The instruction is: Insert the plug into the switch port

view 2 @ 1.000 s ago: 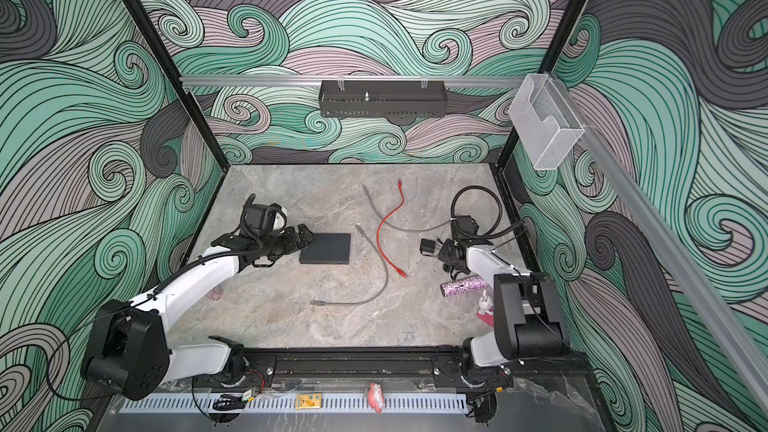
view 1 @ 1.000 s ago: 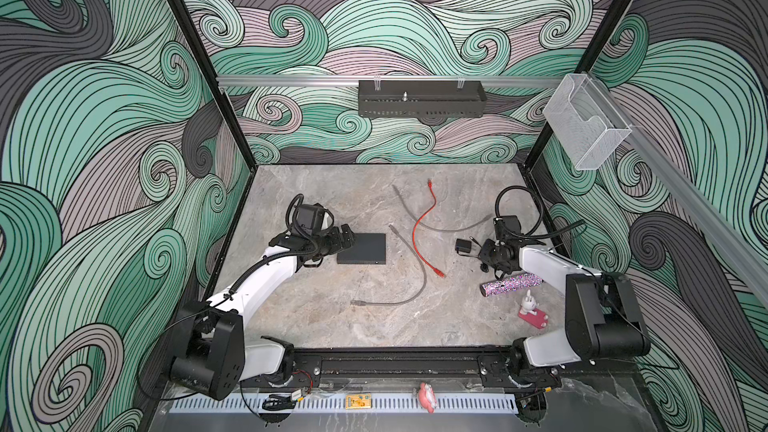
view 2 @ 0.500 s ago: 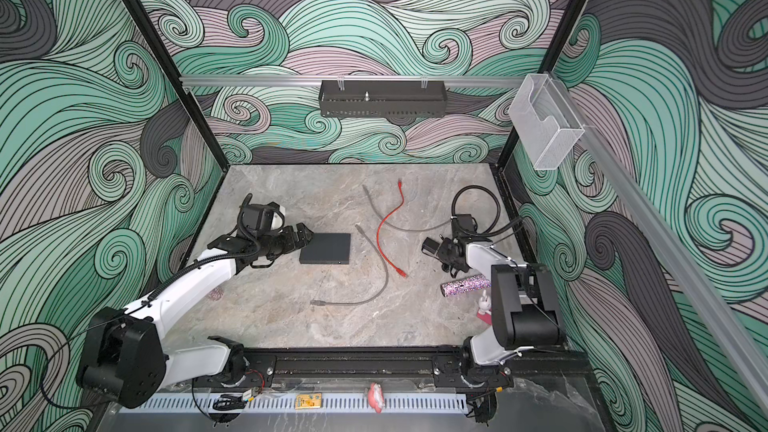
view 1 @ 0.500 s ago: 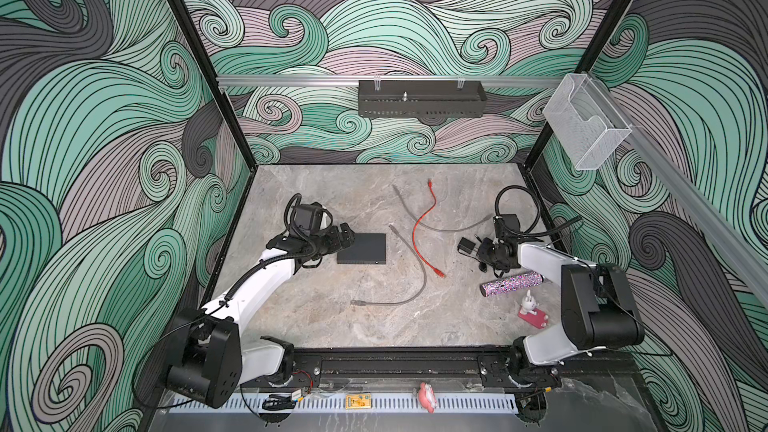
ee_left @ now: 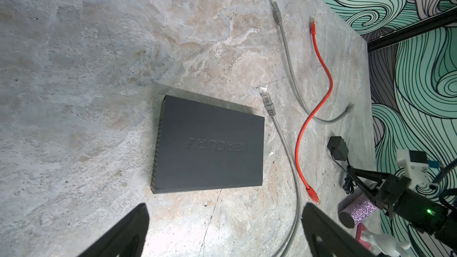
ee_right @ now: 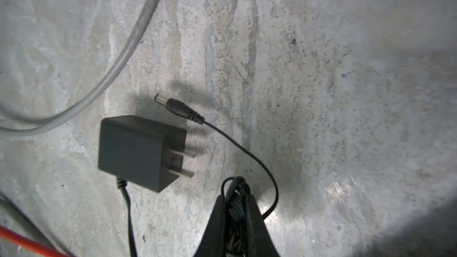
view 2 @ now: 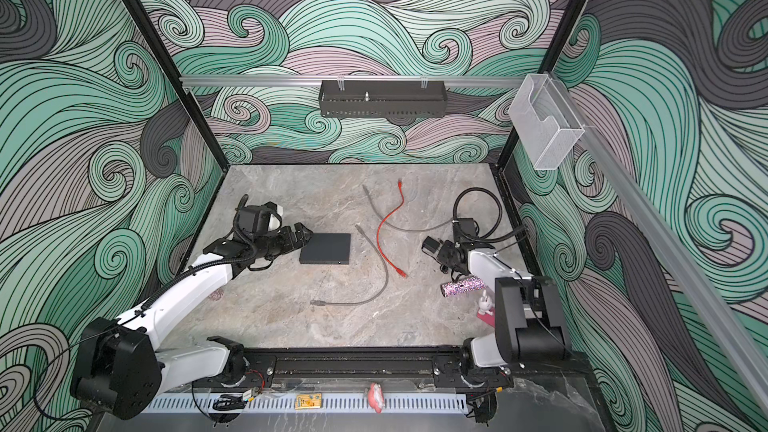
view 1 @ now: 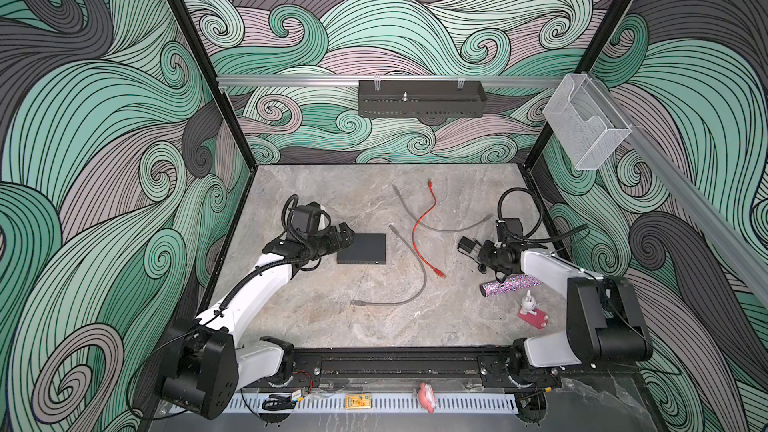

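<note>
The switch (view 1: 361,248) (view 2: 326,248) (ee_left: 207,144) is a flat black box lying on the stone table. My left gripper (view 1: 348,237) (view 2: 305,234) (ee_left: 225,208) is open just off its left edge, with nothing between the fingers. A small black adapter cube (view 1: 467,246) (ee_right: 141,149) lies at the right. Its thin cord ends in a barrel plug (ee_right: 173,107), which rests loose on the table beside the cube. My right gripper (view 1: 480,258) (view 2: 441,257) (ee_right: 235,197) is shut on the coiled bundle of that cord (ee_right: 235,186).
Two grey network cables (view 1: 422,280) (view 1: 453,227) and a red one (view 1: 419,234) lie between the switch and the adapter. A glittery cylinder (view 1: 511,285) and a rabbit figure on a pink base (view 1: 532,311) sit near the right arm. A black tray (view 1: 422,98) hangs on the back wall.
The right arm's links have shifted slightly while its gripper stays by the adapter. The left arm has also shifted slightly, and the switch has not moved.
</note>
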`<state>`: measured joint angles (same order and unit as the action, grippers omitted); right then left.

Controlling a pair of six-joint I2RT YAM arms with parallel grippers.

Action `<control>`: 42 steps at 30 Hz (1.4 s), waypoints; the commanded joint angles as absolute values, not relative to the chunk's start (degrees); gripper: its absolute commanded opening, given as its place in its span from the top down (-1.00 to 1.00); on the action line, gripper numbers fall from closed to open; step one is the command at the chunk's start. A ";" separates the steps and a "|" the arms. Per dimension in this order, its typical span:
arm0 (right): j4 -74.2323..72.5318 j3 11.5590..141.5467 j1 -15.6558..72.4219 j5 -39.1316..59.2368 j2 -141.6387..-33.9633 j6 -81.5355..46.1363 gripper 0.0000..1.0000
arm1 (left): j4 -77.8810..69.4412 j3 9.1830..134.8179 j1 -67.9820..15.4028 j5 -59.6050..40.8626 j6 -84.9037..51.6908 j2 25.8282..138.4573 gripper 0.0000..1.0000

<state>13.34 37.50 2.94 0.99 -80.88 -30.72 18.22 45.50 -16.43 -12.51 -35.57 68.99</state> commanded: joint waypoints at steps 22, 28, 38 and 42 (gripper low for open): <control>2.50 35.74 26.23 19.50 -66.89 -7.81 0.86 | 15.95 48.23 -16.78 -30.11 -34.12 68.29 -0.84; 3.08 37.87 32.92 15.89 -70.71 -3.48 0.86 | 16.39 48.13 -18.16 -39.35 -34.42 69.23 -0.75; 2.64 40.41 39.67 10.77 -74.36 -1.23 0.86 | 2.91 41.81 -25.30 -39.13 -44.77 72.97 -0.46; 1.81 40.52 40.99 10.25 -74.28 -1.79 0.86 | -0.72 41.00 -27.35 -39.07 -46.90 75.38 -0.34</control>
